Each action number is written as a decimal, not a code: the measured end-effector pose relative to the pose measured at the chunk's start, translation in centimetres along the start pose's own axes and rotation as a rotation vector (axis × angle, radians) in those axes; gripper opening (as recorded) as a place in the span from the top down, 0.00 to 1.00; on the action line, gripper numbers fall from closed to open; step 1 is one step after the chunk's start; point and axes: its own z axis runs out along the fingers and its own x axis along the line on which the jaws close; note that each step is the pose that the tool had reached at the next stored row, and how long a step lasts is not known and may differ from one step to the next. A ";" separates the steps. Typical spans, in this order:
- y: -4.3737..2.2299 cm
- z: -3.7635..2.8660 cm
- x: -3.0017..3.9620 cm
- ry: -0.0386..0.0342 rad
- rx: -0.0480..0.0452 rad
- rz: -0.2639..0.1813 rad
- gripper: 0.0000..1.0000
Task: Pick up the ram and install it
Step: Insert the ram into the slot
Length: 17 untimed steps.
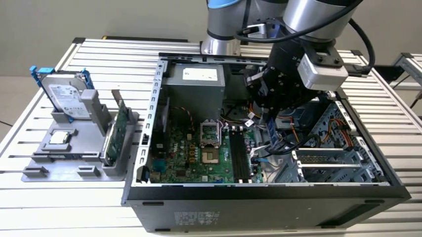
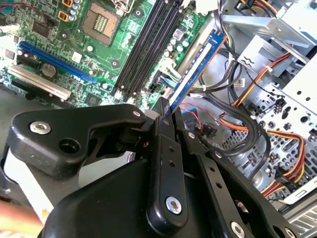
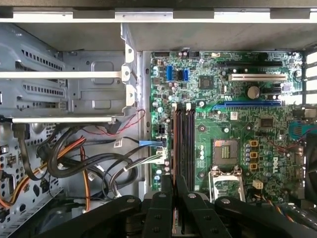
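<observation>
The ram, a slim blue stick, juts out from between my gripper's black fingers, which are shut on one end of it. It hangs tilted above the motherboard, beside the black memory slots and not seated in them. In the first wrist view the ram shows edge-on as a thin line running along the slots, with the gripper over their near end. The exterior view has the gripper low inside the open computer case, just above the slots.
Bundled orange, black and red cables and metal drive bays crowd the case beside the slots. The empty processor socket lies on the slots' other side. A grey holder at the exterior view's left carries a hard drive and a green card.
</observation>
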 end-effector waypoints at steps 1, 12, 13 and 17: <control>-0.03 0.05 0.04 0.0000 0.0000 0.000 1.00; -0.32 0.45 0.52 -0.0004 0.0000 0.013 1.00; -0.32 0.45 0.52 -0.0004 -0.0001 0.013 1.00; -0.35 0.67 0.54 -0.0003 0.0001 0.013 1.00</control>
